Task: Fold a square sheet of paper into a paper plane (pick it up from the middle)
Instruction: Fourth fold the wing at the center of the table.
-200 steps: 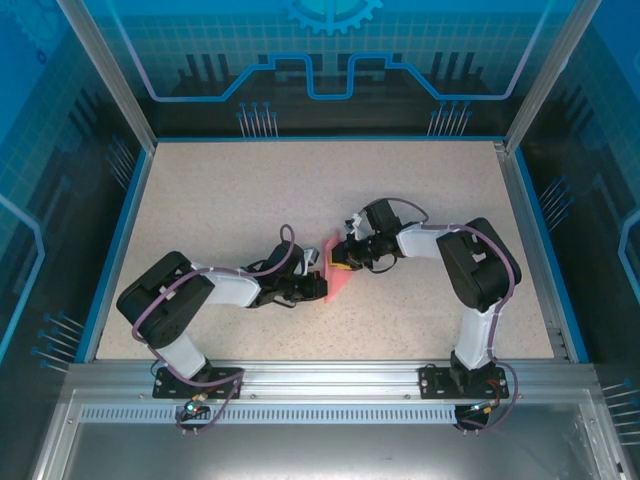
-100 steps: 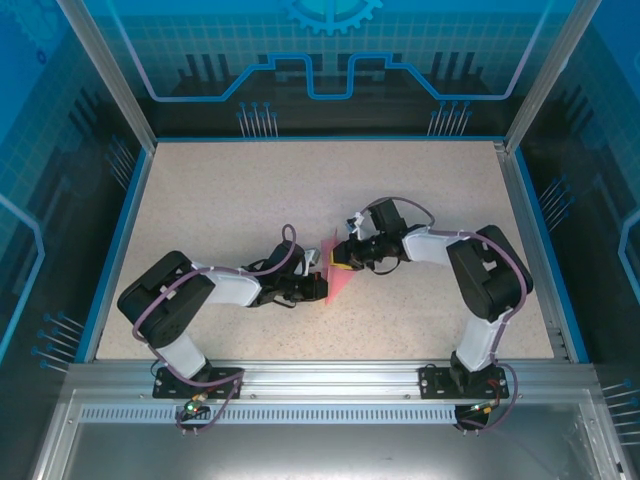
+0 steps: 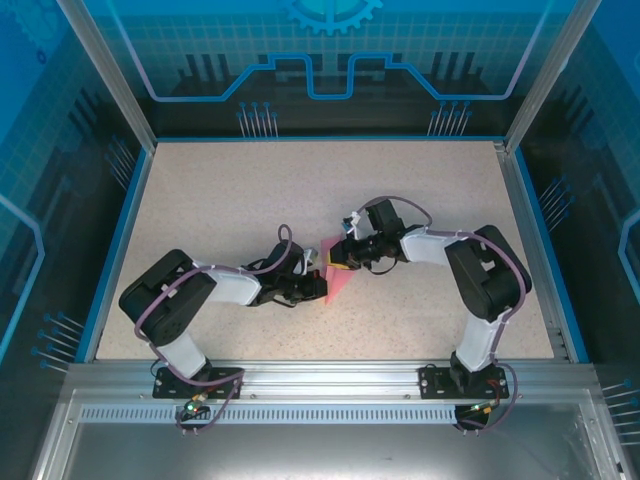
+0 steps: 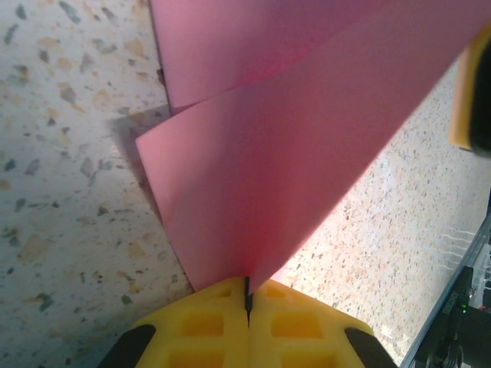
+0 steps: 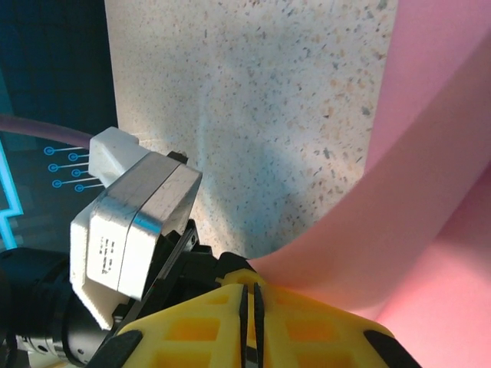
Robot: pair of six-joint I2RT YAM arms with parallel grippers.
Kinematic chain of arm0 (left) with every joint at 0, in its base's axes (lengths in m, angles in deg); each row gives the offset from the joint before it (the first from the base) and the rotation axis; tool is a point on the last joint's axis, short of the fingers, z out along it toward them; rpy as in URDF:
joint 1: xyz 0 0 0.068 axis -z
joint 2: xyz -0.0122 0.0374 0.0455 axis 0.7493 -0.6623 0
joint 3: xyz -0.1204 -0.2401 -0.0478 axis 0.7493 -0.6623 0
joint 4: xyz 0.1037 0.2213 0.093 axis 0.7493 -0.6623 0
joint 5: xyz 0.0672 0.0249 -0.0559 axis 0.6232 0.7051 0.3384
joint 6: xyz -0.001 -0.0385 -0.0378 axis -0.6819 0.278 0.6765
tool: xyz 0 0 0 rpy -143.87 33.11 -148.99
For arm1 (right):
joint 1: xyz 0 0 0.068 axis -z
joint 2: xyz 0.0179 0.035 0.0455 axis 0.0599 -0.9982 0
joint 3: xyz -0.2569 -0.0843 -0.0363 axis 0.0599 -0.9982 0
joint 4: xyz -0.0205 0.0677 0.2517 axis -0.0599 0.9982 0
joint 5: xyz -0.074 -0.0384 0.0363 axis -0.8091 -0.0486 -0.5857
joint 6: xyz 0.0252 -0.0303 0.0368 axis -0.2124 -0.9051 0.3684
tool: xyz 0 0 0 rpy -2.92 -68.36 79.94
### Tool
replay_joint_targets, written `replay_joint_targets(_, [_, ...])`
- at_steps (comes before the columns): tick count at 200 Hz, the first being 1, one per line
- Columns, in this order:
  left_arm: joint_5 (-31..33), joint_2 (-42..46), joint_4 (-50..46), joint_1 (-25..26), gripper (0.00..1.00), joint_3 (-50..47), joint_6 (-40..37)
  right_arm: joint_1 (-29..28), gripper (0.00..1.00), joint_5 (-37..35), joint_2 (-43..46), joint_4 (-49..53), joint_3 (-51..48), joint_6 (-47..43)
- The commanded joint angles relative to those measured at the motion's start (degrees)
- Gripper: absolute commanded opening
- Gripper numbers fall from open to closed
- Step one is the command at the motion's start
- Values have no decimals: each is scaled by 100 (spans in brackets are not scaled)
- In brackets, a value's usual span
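At the speckled beige tabletop's [image 3: 240, 190] centre, within blue-panelled walls [image 3: 330, 70], the left gripper [image 4: 247, 290] clamped the creased pink-red paper sheet [image 3: 337, 284], and the right gripper [image 5: 249, 293] was slightly open at its one-o'clock edge.

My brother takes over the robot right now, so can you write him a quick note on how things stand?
Left gripper: shut on the square sheet of paper.
Right gripper: slightly open at the same sheet, opposite side.
Paper: held by the left gripper over the table, mid-area, bent with overlapping layers.
Done: picked up, folding begun.
Left: no pointed plane yet; more folds needed.
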Motion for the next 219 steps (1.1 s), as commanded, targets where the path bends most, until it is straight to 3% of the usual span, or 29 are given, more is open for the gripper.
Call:
replay_joint_targets(1, [-224,-192,-75,-82,5,52,112,83,13,-5,-229,55,195,-83])
replay_joint_targets(124, [-553,-533,-42,-359,6,8,533,252,13,72,-842,366,592,-346])
replay_joint_targets(219, [-608,-435,-302,-386,13,162,423,268,12,-75,-1090,395,647,-315])
